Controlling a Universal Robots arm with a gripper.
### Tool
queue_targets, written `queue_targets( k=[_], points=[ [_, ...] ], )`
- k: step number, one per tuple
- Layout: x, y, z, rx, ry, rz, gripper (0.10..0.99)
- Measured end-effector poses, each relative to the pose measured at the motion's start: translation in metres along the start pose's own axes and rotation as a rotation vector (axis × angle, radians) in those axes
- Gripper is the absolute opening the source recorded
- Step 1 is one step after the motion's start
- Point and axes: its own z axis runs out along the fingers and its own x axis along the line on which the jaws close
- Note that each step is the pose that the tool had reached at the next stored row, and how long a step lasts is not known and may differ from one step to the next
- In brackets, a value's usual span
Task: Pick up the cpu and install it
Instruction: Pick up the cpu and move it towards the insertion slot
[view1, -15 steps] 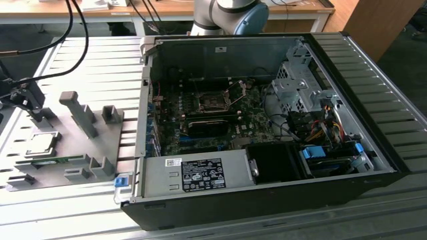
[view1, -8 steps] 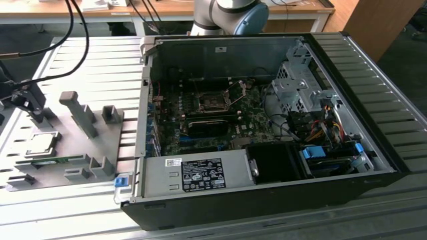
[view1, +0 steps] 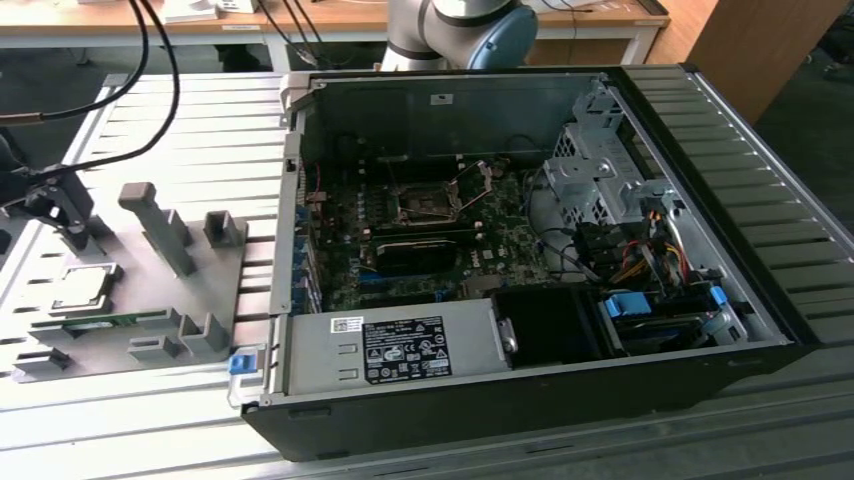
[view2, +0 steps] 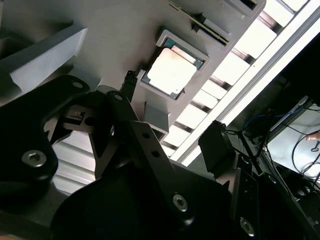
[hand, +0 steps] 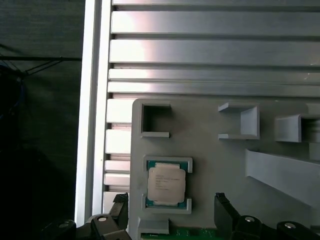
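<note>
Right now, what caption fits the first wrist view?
Open pincer poised over the cpu in its gray holder.

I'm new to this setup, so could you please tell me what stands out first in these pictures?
An open computer case dominates the scene, motherboard exposed. At the exterior view's left, the silver cpu sits in a grey fixture plate, the open gripper hovering above it.

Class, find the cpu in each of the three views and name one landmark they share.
Exterior view: the cpu lies on the grey fixture plate, at the exterior view's left, outside the computer case.
First wrist view: the cpu sits in a framed pocket of that plate.
Second wrist view: the cpu sits in the same pocket.
Shared landmark: the grey fixture plate.
</note>
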Motion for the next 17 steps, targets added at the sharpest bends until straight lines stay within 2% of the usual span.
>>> queue_targets(
  k=[17],
  points=[
    [0.0039, -0.0006, 0.0099, -0.001, 0.0019, 0.007, 0.776]
  ],
)
